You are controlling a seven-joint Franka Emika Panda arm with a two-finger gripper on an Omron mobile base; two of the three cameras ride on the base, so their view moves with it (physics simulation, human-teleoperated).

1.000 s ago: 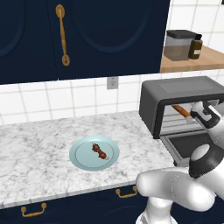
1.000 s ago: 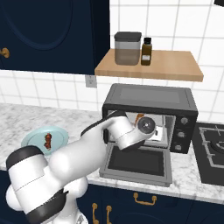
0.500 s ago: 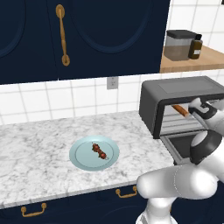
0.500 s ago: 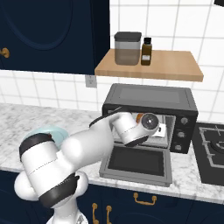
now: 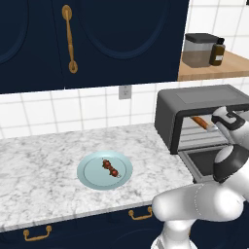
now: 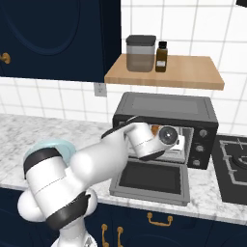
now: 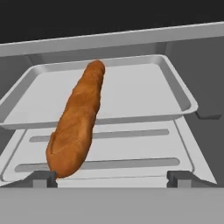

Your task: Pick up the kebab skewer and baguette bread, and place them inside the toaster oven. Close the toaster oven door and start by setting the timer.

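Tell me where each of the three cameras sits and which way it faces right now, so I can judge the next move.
Left base view: behind the arm's left, looking forward and down at the counter, the plate holding the kebab skewer and the toaster oven; white arm lower right.
Right base view: behind the arm's right, facing the toaster oven door, dropped open; arm from lower left.
Hand view: on the hand, looking into the oven at the baguette bread on its tray; open pincer tips below.
Shared: both base views show the oven.
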